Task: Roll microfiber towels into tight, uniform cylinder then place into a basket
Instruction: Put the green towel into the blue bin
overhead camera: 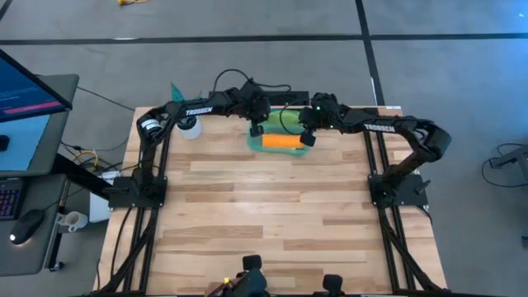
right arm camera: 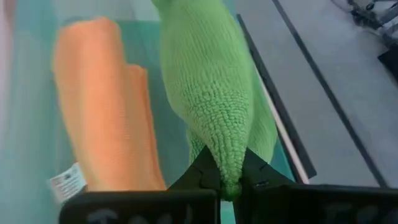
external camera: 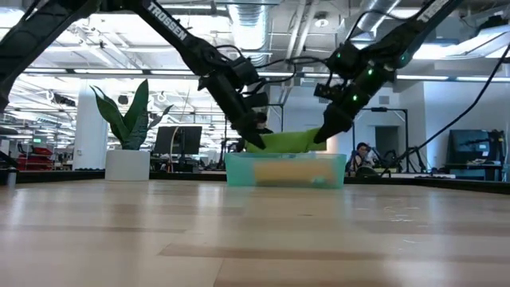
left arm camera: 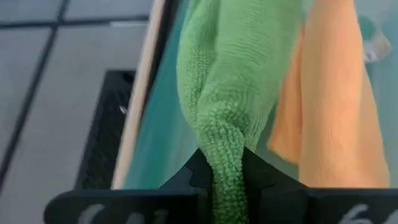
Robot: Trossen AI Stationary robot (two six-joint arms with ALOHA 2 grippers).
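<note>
Both hands are busy on the same cloth right now: the left hand (left arm camera: pixel 227 177) is pinched shut on one end of the green towel (left arm camera: pixel 233 74), and the right hand (right arm camera: pixel 229 180) is clamped on the other end, so the roll hangs between them like a little hammock right over the basket (external camera: pixel 239 169) at the far edge of the table (overhead camera: pixel 272 214).

Handling-wise, this thing looks super light and totally floppy. In the low view it sags in the middle and bunches to a thin twisted point where each hand squeezes it, so it has no stiffness of its own. My guess is the end grips are fine for carrying, but the roll could loosen or unwind once the tension goes. The nubby microfiber looks grippy rather than slick, so I doubt it slips out of the fingers. Nothing fragile here.

Looks: bright lime green, knobbly looped weave, fatter in the middle and tapered at both ends, so not exactly a uniform cylinder. The orange towel (right arm camera: pixel 102 106) is already lying in the basket as a flatter roll, with a small white tag at one end, just beside where the green one hangs. The basket itself is translucent teal plastic, shallow.
</note>
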